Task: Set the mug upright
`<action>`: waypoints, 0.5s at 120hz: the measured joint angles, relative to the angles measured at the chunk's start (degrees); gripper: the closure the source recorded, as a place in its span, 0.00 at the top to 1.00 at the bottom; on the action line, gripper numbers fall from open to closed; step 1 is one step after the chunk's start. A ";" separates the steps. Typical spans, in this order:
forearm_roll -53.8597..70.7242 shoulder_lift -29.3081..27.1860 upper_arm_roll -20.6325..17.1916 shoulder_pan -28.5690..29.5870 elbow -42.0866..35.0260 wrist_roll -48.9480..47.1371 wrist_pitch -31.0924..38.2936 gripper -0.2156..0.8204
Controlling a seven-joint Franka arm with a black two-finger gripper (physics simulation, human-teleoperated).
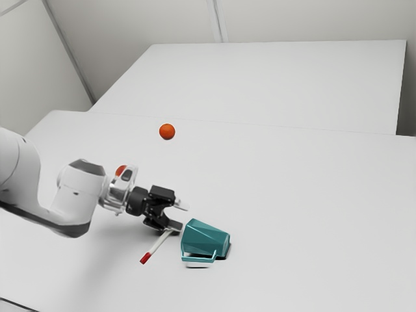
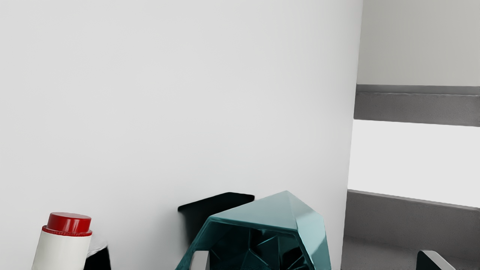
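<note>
Two fingers (image 2: 201,261) of the black gripper (image 1: 179,215) are spread wide, and they pinch nothing. The teal mug (image 1: 205,239) lies on its side on the white table (image 1: 305,195), just ahead of the fingers, with its open mouth (image 2: 262,245) turned to the gripper and its handle (image 1: 198,259) at the side away from the orange balls (image 1: 167,131). In the wrist view one fingertip crosses the mouth of the mug, while the other stands well outside the wall, so I judge that the gripper is not centred on the mug. If the hand goes forward on this line, the first finger may enter the mug or knock against its rim, and then the mug could slide away or turn around. If it closes with one finger inside, it would have only a piece of wall, and the slanted faces could slip or twist when the mug is lifted and tipped up. The handle may also cause trouble, because it could catch on the table during the turning and make the mug fall back. A white marker with a red end (image 1: 145,258) lies beside the lower finger; a low sweep of the hand could push it under the mug, and then the base would not sit flat.
</note>
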 joint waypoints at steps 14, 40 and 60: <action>-1.32 -0.81 -0.83 -1.17 -1.54 0.86 0.12 0.79; -4.01 -1.38 -2.05 -0.63 -1.70 2.07 0.21 0.79; -6.55 -1.26 -3.15 -0.03 -2.38 2.73 0.21 0.79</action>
